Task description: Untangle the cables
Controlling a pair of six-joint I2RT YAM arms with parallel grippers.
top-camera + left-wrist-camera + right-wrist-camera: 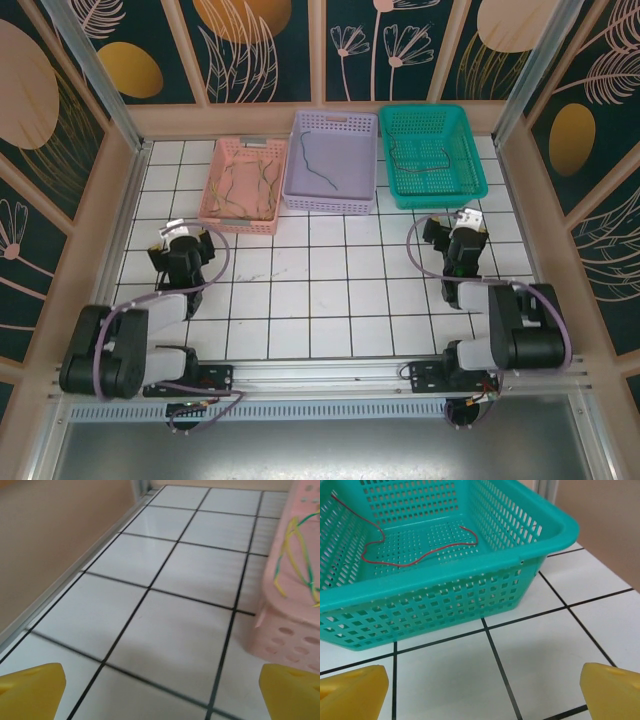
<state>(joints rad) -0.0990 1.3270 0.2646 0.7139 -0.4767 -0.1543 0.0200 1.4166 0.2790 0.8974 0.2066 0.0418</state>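
Note:
The cables lie sorted in three baskets at the back. Yellow, green and brown cables (245, 185) rest in the pink basket (240, 223); its yellow and green wires (292, 555) show in the left wrist view. A dark cable (318, 165) lies in the lilac basket (330, 207). A red cable (420, 560) lies in the teal basket (470, 580). My left gripper (185, 233) is open over bare tiles, left of the pink basket (295, 630), nothing between its yellow fingertips (32, 692). My right gripper (463, 222) is open just in front of the teal basket (440, 188), holding nothing.
Wooden walls with aluminium posts (120, 130) close in the tiled floor (330, 290) on both sides and at the back. The left wall's metal base rail (60, 587) runs close beside my left gripper. Lilac arm cables (215, 265) loop near each wrist.

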